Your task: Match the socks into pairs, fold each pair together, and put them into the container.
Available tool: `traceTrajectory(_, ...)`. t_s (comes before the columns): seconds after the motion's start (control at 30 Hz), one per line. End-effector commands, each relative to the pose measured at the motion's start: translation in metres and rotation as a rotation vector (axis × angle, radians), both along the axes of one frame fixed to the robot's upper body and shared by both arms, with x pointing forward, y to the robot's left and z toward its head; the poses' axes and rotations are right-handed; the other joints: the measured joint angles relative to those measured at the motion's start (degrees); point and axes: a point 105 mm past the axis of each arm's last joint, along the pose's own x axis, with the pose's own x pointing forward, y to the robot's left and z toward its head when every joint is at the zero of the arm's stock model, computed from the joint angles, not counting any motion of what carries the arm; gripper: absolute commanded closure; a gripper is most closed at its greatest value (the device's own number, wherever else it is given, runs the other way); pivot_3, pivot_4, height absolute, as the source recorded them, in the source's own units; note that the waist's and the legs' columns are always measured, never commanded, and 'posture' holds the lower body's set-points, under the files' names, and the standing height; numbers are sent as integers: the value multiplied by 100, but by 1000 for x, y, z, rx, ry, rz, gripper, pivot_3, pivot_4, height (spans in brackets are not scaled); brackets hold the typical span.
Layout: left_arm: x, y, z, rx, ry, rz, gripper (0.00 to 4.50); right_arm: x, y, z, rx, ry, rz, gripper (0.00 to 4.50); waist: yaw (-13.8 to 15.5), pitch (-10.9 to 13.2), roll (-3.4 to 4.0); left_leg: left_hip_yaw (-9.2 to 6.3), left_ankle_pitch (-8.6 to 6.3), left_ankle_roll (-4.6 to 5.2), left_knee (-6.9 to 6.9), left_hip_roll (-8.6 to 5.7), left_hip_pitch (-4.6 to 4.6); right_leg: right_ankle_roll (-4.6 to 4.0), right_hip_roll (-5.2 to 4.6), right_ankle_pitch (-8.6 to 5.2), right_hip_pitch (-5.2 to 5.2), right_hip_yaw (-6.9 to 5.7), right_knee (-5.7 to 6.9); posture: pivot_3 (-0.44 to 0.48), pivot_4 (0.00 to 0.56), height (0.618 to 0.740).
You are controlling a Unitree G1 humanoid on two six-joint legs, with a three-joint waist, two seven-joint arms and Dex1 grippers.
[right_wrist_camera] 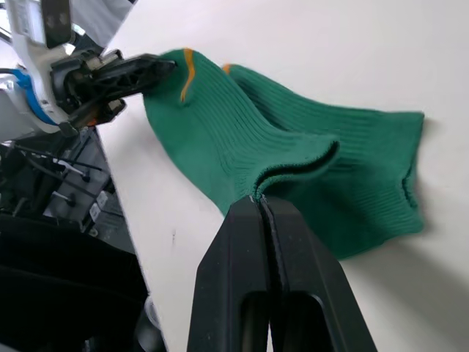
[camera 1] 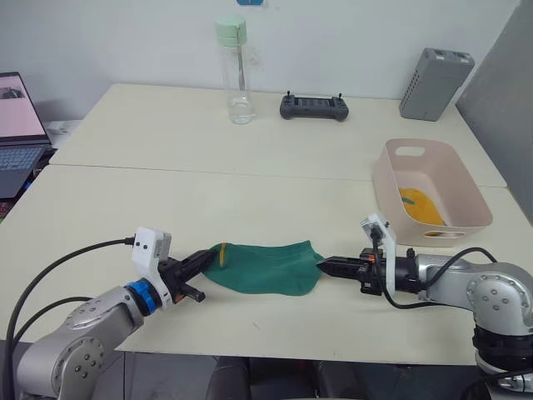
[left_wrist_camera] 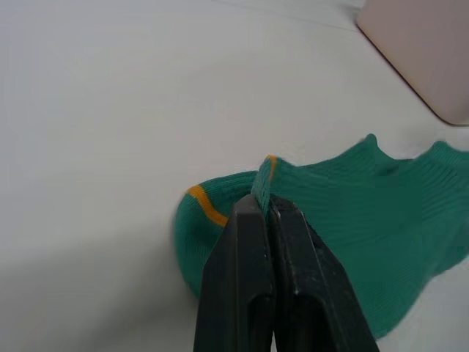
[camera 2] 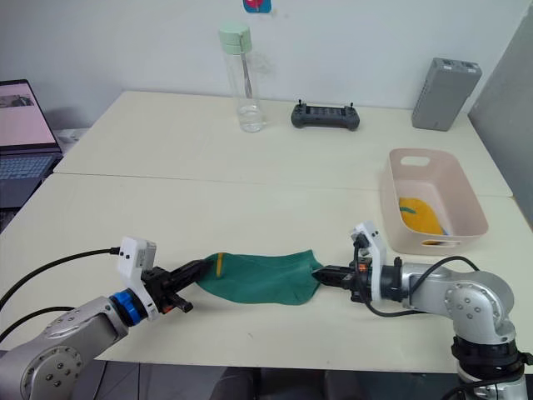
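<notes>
A laptop [camera 1: 18, 133] sits at the far left edge, off to the side of the table [camera 1: 166, 208]. It is well away from the work.

Near the front edge of the table, the left gripper [camera 1: 202, 260] has its two black fingers pressed together on the toe end of the dark green socks [camera 1: 262, 267]. The left wrist view shows a bit of green cloth pinched between them, next to a small yellow stripe. It holds that end so the socks do not slide.

The green socks are stretched between the two grippers, with the held cuff edge lifted off the table. The right wrist view shows two layers, one on top of the other, so they look like a matched pair. They are pulled out long, most likely so they can be folded neatly.

At the other end, the right gripper [camera 1: 323, 265] has its fingers squeezed shut on the open cuff edge. With one gripper at each end, I think the next job is to bring one end over to the other to fold the pair.

A clear bottle [camera 1: 236, 71] with a pale green lid, a dark controller [camera 1: 313, 107] and a grey box [camera 1: 435, 83] stand at the back of the table, out of the way.

On the right sits the pink container [camera 1: 390, 179], close to the right arm, so dropping socks in is a short trip. Something mustard-yellow [camera 1: 419, 207] already lies inside it. It looks like the yellow socks, so that pair seems done.
</notes>
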Motion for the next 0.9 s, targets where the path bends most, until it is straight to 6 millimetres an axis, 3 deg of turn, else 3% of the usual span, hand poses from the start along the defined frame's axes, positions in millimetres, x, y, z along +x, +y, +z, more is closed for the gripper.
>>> traceTrajectory(0.03,1,2,7,13,-63,27,4500,11,-4,-2,-15,-54,-42,4481,0,0,0,1,0,0,0,-1,0,0,-1,0,-1,0,0,0,150,740)
traceTrajectory(0.43,1,1,4,4,-82,39,4500,33,-5,-12,-54,-105,-74,4481,0,0,0,2,0,0,-2,0,-1,-3,-1,-2,-2,-1,0,0,150,740)
traceTrajectory(0.9,3,-2,-5,17,-70,24,4500,37,-5,-17,-84,-114,-81,4481,0,0,0,2,0,0,-2,-1,0,-2,-1,-2,-1,0,0,0,150,740)
